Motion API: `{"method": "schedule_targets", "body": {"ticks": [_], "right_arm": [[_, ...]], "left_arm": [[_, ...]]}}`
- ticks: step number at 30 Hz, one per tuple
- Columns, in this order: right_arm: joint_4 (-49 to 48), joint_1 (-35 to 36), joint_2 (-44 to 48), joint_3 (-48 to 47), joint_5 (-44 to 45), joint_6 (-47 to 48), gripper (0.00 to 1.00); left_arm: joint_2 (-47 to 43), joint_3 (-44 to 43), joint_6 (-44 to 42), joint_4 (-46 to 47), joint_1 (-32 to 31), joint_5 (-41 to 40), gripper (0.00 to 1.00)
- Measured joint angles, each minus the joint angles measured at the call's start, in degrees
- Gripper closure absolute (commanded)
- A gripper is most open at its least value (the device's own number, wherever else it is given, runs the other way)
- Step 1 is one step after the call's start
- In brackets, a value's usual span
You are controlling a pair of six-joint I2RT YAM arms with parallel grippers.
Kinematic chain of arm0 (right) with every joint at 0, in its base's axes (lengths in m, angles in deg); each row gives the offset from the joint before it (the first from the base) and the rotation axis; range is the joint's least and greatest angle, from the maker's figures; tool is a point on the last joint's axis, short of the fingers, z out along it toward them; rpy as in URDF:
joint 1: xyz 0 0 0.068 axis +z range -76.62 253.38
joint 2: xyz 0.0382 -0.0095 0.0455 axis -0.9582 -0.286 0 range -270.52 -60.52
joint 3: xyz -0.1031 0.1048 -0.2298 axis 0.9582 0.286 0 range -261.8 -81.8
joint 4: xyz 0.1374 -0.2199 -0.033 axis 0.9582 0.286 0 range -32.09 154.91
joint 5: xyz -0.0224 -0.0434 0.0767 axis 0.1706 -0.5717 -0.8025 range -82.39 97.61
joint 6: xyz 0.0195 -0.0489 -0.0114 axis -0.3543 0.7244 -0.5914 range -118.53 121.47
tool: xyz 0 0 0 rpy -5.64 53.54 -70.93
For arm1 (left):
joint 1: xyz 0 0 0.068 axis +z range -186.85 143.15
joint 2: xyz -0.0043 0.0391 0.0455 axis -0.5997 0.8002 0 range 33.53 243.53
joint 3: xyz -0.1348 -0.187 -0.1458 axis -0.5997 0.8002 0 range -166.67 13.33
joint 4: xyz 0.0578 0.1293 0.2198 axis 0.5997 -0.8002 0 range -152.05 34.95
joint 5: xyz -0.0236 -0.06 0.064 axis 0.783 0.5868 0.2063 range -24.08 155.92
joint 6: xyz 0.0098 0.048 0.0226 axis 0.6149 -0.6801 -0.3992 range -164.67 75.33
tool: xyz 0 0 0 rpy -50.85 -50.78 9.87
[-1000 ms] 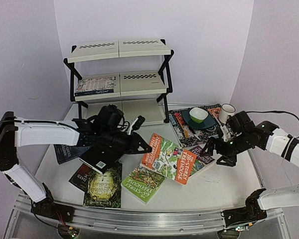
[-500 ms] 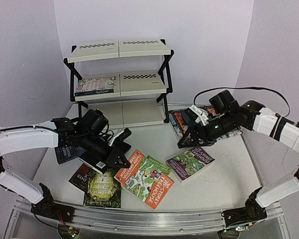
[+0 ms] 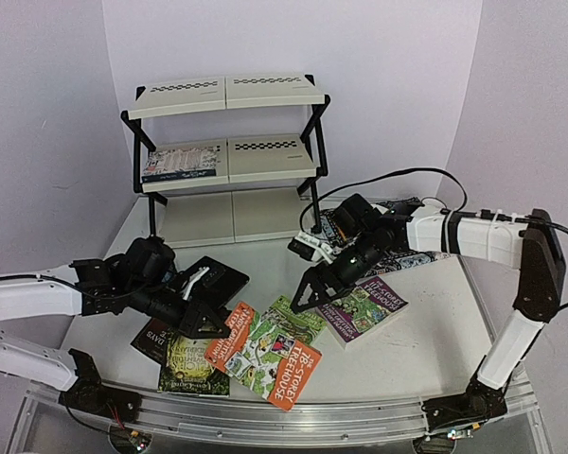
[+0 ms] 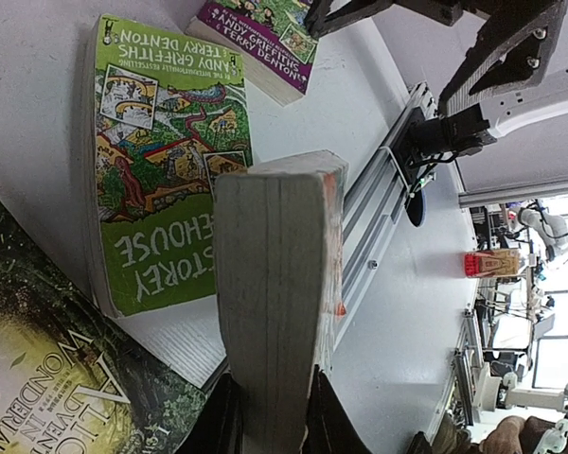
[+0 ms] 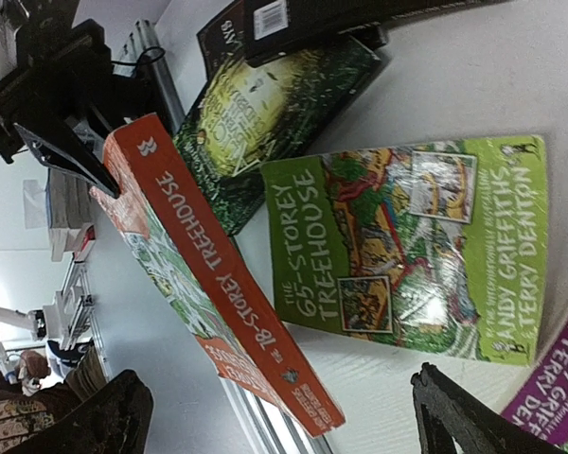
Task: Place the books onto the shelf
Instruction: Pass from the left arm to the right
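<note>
At least seven books (image 3: 364, 307), one shelf (image 3: 227, 95)

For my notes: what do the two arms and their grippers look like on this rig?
The left arm and right arm have white shells with black joints and bases. The left gripper and right gripper are black with flat, wedge-shaped fingers. A thin black cable loops above the right arm.

White shells, black joints: left arm (image 3: 28, 291), right arm (image 3: 478, 235). Thin black cable (image 3: 398, 173) trailing. Black right gripper (image 3: 320, 284), silver screws (image 4: 535, 34).
</note>
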Motion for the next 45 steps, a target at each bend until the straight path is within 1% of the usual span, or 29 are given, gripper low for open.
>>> {"method": "schedule_targets", "body": {"ticks": [3, 7, 9, 12, 13, 14, 17, 20, 21, 23, 25, 27, 28, 29, 30, 32, 33, 34, 35, 37, 41, 45], "right_arm": [[-1.07, 1.4, -3.23, -2.4, -3.65, 0.7, 0.05], [-1.66, 2.82, -5.29, -3.39, -7.17, 1.62, 0.09], [-1.68, 3.28, -5.6, -3.41, -9.16, 2.12, 0.13], [-1.66, 3.32, -5.62, -3.56, -12.59, 2.75, 0.26], [-1.66, 3.32, -5.62, -3.63, -13.49, 3.06, 0.28], [-1.64, 3.32, -5.62, -3.65, -14.67, 3.28, 0.28], [-1.22, 3.3, -5.62, -3.65, -17.27, 3.61, 0.23], [-0.48, 3.32, -5.62, -3.65, -18.36, 4.02, 0.24], [-0.04, 3.34, -5.62, -3.67, -18.49, 4.26, 0.28], [0.59, 3.48, -5.62, -3.67, -18.8, 4.87, 0.46], [1.22, 3.61, -5.62, -3.69, -19.21, 5.38, 0.66], [1.88, 3.8, -5.6, -3.8, -19.71, 5.92, 0.84], [1.9, 3.82, -5.49, -3.91, -19.65, 6.69, 0.95], [1.84, 3.85, -5.22, -3.93, -20.5, 7.78, 1.0], [2.05, 3.85, -4.83, -4.09, -20.87, 8.41, 1.0], [2.8, 3.85, -3.8, -4.17, -19.12, 9.75, 1.0], [2.97, 3.85, -3.17, -4.24, -17.64, 10.23, 1.0], [3.17, 3.91, -2.29, -4.33, -14.69, 10.25, 1.0], [3.87, 4.13, -1.42, -4.33, -11.58, 10.27, 1.0], [6.23, 4.59, 1.25, -4.28, -1.64, 11.21, 1.0], [9.81, 6.69, 8.52, -4.26, 18.14, 17.4, 1.0], [10.95, 10.99, 13.79, -4.26, 34.49, 26.16, 1.0]], "left_arm": [[-1.11, 0.31, -0.24, 0.57, 0.02, 0.55, 1.0], [-2.01, 0.31, -0.42, 1.92, 0.0, 2.43, 1.0], [-2.62, 0.31, -0.63, 2.43, 0.02, 3.26, 1.0], [-4.13, 0.31, -1.64, 2.54, 0.02, 3.98, 1.0], [-4.59, 0.31, -1.84, 2.56, 0.02, 4.0, 1.0], [-5.25, 0.31, -2.16, 2.62, 0.0, 3.98, 1.0], [-7.15, 0.31, -3.32, 3.02, 0.0, 3.5, 1.0], [-8.24, 0.22, -4.09, 3.41, 0.0, 2.84, 1.0], [-8.26, 0.11, -4.44, 3.41, 0.02, 2.78, 1.0], [-8.17, -0.31, -4.92, 3.34, 0.02, 2.36, 1.0], [-8.02, -1.01, -5.05, 3.3, 0.02, 1.81, 1.0], [-7.63, -2.03, -5.25, 3.28, 0.02, 0.76, 1.0], [-7.5, -2.1, -5.33, 3.23, 0.02, 0.24, 1.0], [-7.26, -2.12, -5.33, 2.58, 0.15, -0.28, 0.96], [-6.91, -2.14, -5.46, 2.32, 0.35, -0.57, 0.84], [-6.75, -2.54, -6.43, 2.36, 0.24, -1.6, 0.32], [-6.75, -2.62, -6.84, 2.6, 0.07, -2.38, 0.18], [-6.75, -2.69, -6.95, 2.91, -0.2, -4.63, 0.1], [-6.82, -2.93, -6.99, 2.86, -0.2, -7.41, 0.07], [-7.34, -3.8, -7.52, 1.88, -0.04, -13.97, 0.01], [-10.4, -4.52, -8.39, -0.11, 0.15, -23.91, 0.0], [-15.17, -4.55, -8.87, -1.25, 0.17, -30.51, 0.0]]}}
